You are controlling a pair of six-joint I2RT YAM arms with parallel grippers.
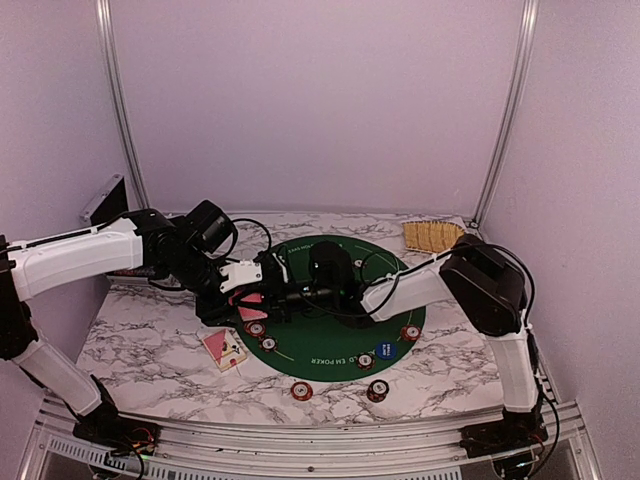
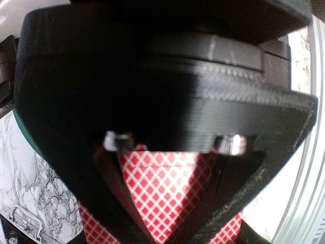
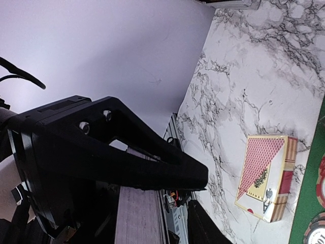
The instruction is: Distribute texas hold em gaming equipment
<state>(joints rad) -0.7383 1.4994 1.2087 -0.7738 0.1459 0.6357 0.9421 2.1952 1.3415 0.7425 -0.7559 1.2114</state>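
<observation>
Above the green mat's [image 1: 345,340] left side, the left tool [image 1: 236,309] pinches the red-backed cards [image 2: 162,198], presenting them to the right tool [image 1: 295,296] (part open), presumably so single cards can be drawn off.

Red-backed cards [image 2: 157,178] were pinched in left tool [image 2: 167,218]. Card box [image 1: 222,348] lay flat on worktop [image 1: 150,350]. Chip stacks [image 1: 302,390] stood apart nearby.

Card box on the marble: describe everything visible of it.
The card box is a flat rectangular pack, apparently cardboard: red diamond-patterned face with a dark emblem, gold edges, a white end printed in red and black. It lies flat on the marble table, just off the green mat. Nothing else touches it.
</observation>
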